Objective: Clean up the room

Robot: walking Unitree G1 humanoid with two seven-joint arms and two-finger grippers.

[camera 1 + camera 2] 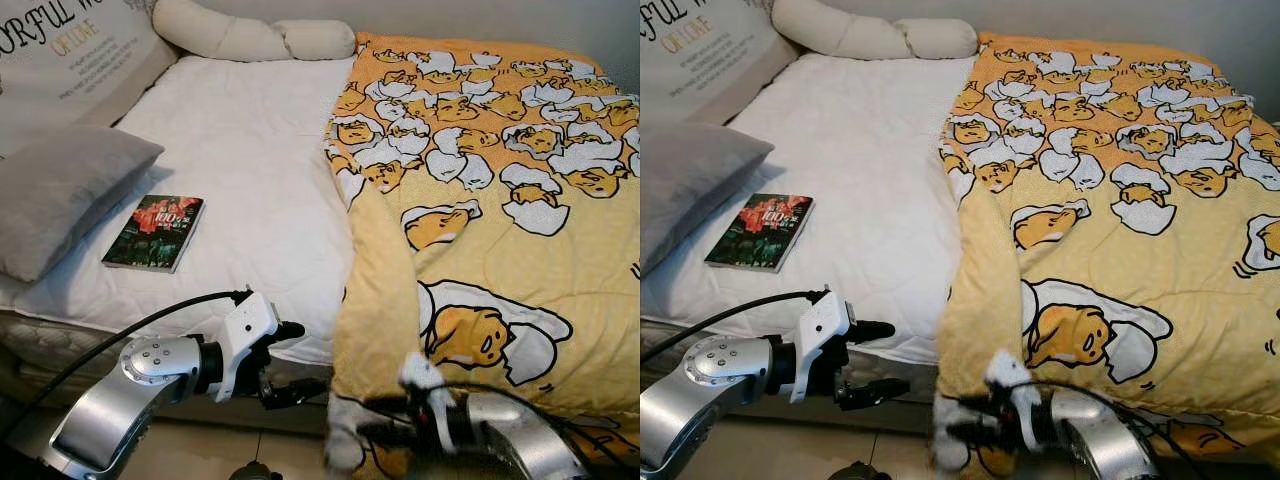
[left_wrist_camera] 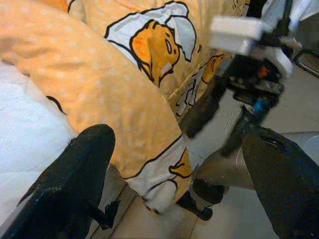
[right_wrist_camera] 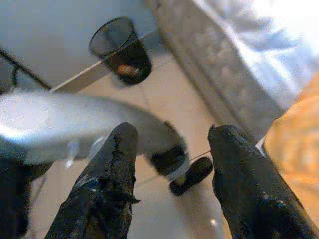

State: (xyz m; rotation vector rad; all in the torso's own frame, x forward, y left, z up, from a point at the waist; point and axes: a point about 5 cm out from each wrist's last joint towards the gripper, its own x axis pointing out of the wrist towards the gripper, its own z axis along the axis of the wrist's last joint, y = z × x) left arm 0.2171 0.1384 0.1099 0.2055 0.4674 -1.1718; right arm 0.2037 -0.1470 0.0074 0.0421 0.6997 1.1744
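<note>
light: bright, even, soft shadows | glare: white sheet (image 3: 279, 45) | blur: right pincer (image 1: 375, 432)

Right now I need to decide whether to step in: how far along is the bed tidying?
Early. Done: nothing obvious. In hand: both open end effectors, left and right, are at the yellow quilt's hanging corner, not gripping. Left: the quilt covers only the bed's right half, and the book lies on the white mattress.

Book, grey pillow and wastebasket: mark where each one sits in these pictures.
book (image 1: 154, 232), left eye view, middle of its cover.
grey pillow (image 1: 60, 190), left eye view, centre of its top face.
wastebasket (image 3: 121, 50), right wrist view, its mesh wall.
</note>
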